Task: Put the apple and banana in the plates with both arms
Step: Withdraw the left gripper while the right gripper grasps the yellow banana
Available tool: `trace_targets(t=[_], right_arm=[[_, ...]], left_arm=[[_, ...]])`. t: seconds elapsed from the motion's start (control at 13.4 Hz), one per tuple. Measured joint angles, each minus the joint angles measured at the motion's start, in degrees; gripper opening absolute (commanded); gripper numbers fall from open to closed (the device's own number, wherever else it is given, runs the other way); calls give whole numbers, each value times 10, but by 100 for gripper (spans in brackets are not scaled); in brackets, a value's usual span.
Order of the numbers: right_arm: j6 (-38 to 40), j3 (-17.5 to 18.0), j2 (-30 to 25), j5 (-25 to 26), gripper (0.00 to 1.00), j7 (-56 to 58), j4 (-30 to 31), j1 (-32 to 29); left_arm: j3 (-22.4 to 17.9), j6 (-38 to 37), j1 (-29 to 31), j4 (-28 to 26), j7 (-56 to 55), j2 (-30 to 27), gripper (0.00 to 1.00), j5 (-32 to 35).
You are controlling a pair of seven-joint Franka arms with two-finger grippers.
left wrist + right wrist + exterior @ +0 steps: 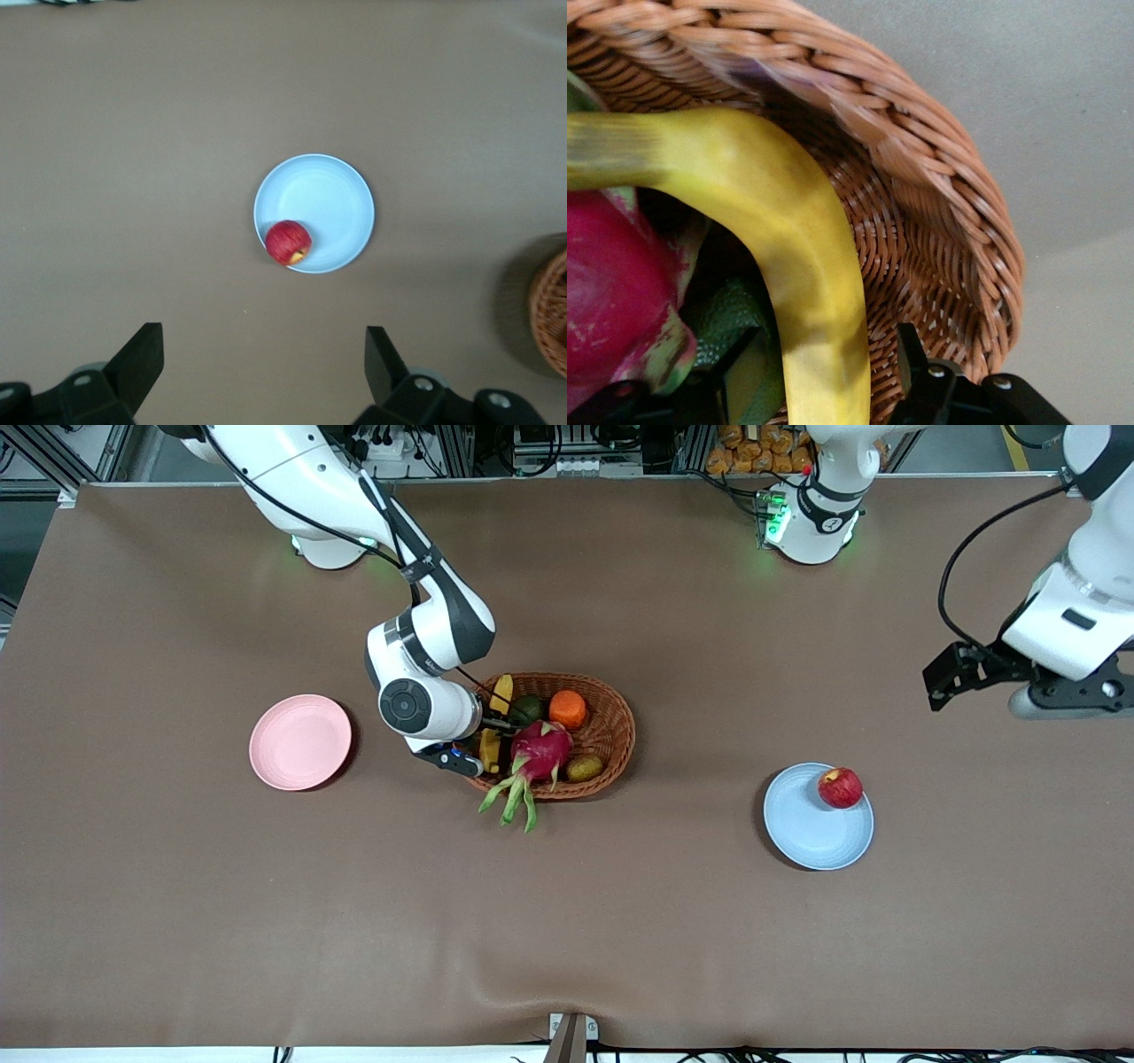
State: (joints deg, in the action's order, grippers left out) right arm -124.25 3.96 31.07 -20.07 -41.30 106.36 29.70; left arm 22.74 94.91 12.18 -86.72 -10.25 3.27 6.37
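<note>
The red apple (840, 787) sits in the pale blue plate (811, 828), at its rim toward the robots' side; both also show in the left wrist view, the apple (288, 243) on the plate (332, 199). The yellow banana (501, 693) lies in the wicker basket, partly hidden by my right arm. My right gripper (483, 748) is down in the basket, open, with its fingers on either side of the banana (806, 266); it also shows in the right wrist view (824, 354). The pale pink plate (299, 742) is empty. My left gripper (1063, 695) is open and empty, up over the left arm's end of the table, and also shows in its own wrist view (266, 372).
The oval wicker basket (620, 726) at mid-table also holds a magenta dragon fruit (540, 751), an orange (567, 708), a dark green fruit (528, 708) and a small brown fruit (585, 767). The basket wall (939, 177) stands close beside my right gripper.
</note>
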Motion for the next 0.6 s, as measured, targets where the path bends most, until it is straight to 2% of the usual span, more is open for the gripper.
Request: trace_targets(t=[0.07,0.3,0.45,0.6], right_arm=[[-2,0,1,0,31,0,0,1],[-10,1,2,-2,0,0,0,4],[-10,0,2,-2,0,0,0,4],[-10,0,2,-2,0,0,0,4]], left_arm=[[-21,-12,-18,0,-7,-10,100,-8],[-112,-54,-105,0,-24,-33,100,-22],[-143,-77,-126,0,-26,-43,100,-48],[-149,-86,-127,0,-27,-49,100,-58]])
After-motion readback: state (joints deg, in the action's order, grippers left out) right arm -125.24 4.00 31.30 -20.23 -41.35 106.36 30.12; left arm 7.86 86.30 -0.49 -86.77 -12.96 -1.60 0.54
